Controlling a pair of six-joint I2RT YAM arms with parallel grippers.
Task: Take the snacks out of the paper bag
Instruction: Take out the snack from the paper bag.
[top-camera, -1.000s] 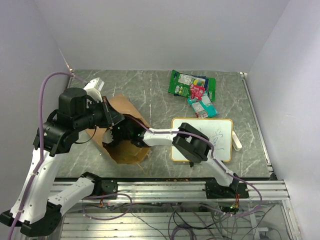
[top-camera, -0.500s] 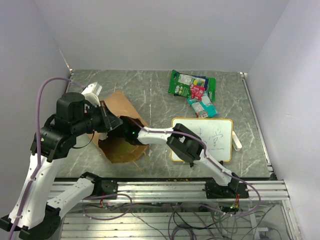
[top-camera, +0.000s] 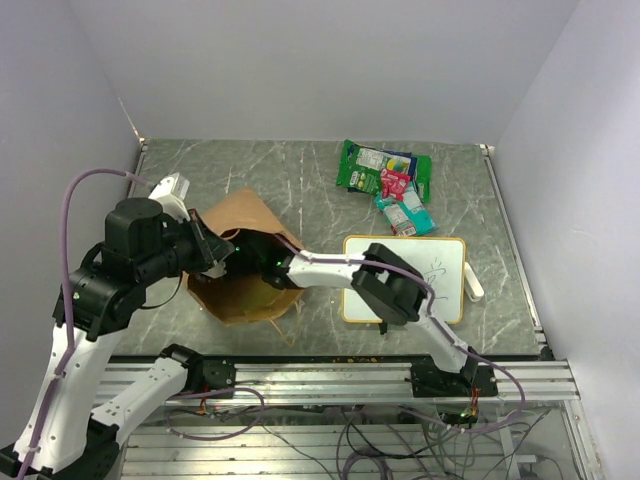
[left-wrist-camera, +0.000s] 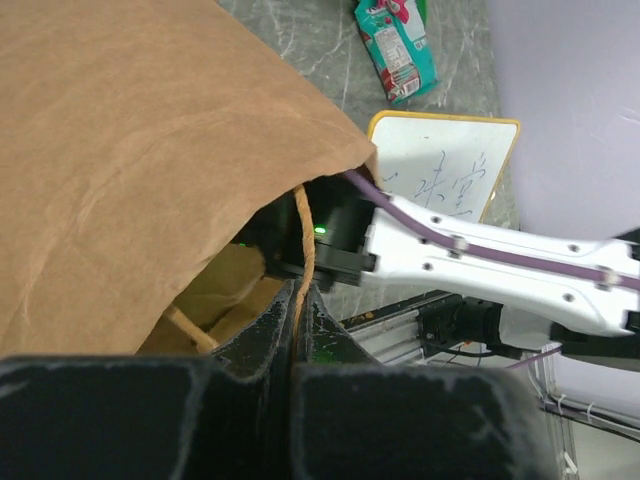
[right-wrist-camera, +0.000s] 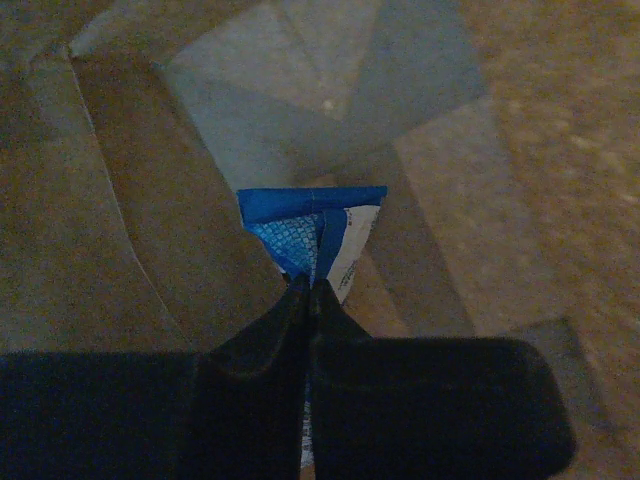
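The brown paper bag (top-camera: 238, 216) lies on its side at the left, mouth toward the arms. My left gripper (left-wrist-camera: 298, 291) is shut on its tan string handle (left-wrist-camera: 303, 235) and holds the mouth up. My right arm (top-camera: 322, 268) reaches into the bag. Inside, my right gripper (right-wrist-camera: 309, 284) is shut on the edge of a blue and white snack packet (right-wrist-camera: 300, 222). Other snacks (top-camera: 385, 180) lie in a pile at the back: a green bag (top-camera: 358, 165), a pink-red packet (top-camera: 396, 184) and a teal pouch (top-camera: 406, 213), the teal pouch (left-wrist-camera: 395, 40) also showing in the left wrist view.
An orange-framed whiteboard (top-camera: 440, 290) lies right of the bag, under the right arm, with a small white object (top-camera: 472, 288) by its right edge. The whiteboard (left-wrist-camera: 440, 165) also shows past the bag mouth. Walls close in the table at the back and sides.
My right gripper went from open to shut on the blue packet inside the bag. The left arm shifted left and down with the handle, and the bag mouth moved with it.
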